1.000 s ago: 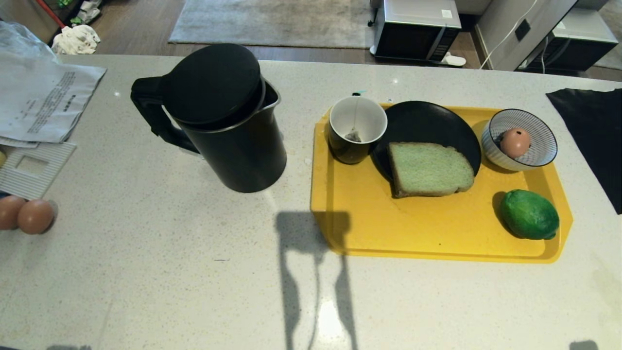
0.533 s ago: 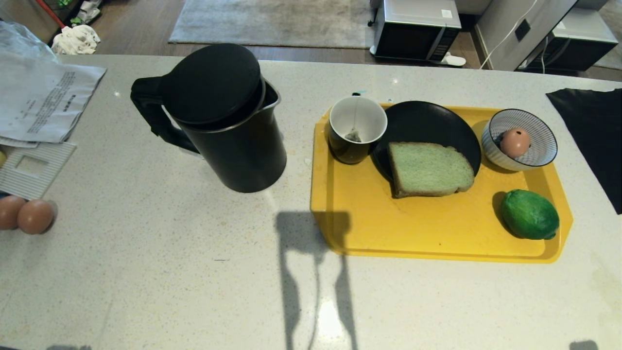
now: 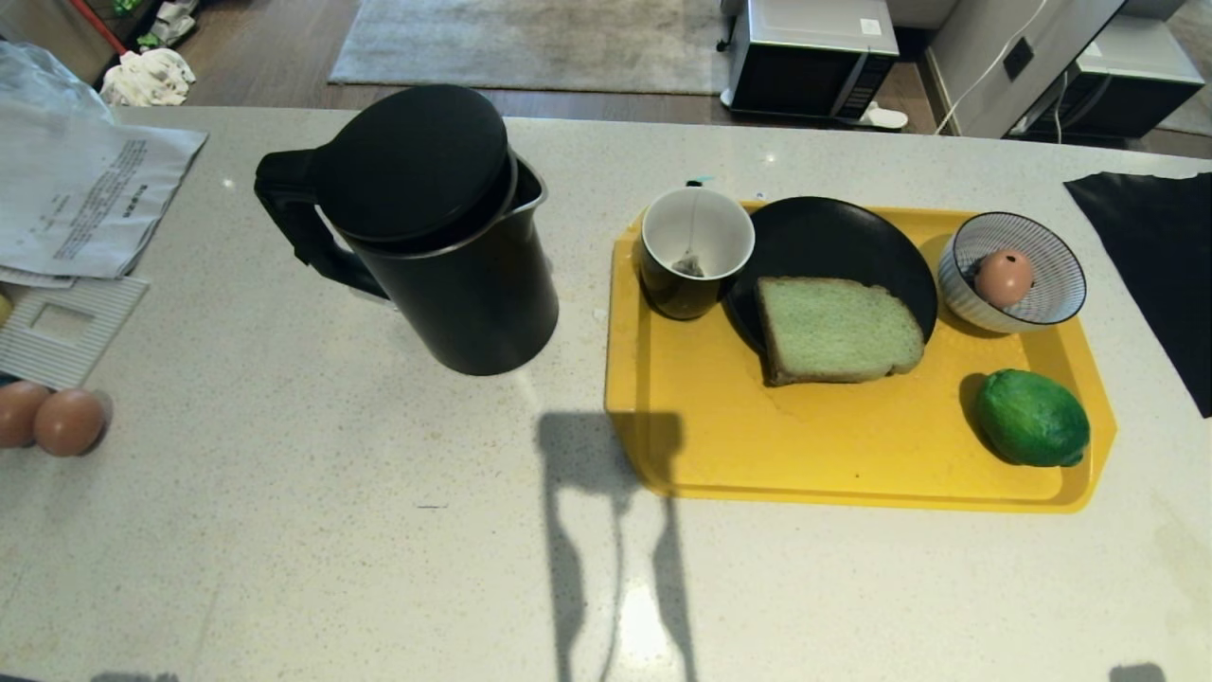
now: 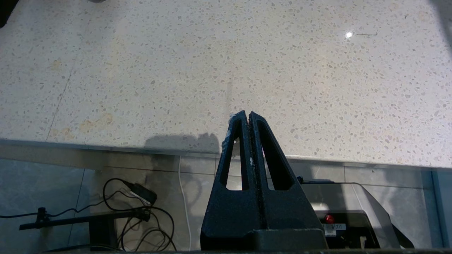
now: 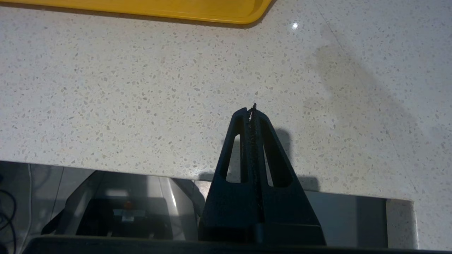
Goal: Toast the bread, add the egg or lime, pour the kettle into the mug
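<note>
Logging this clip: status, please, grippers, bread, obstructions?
Left gripper and right gripper shut, empty, parked at the counter's near edge. Bread untouched, half on the black plate. Nothing blocking it.

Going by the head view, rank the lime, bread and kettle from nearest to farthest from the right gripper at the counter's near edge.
1. lime, tray's near right corner, closest to the right gripper.
2. bread, mid-tray, partly on the black plate.
3. kettle, off the tray, far left.
</note>
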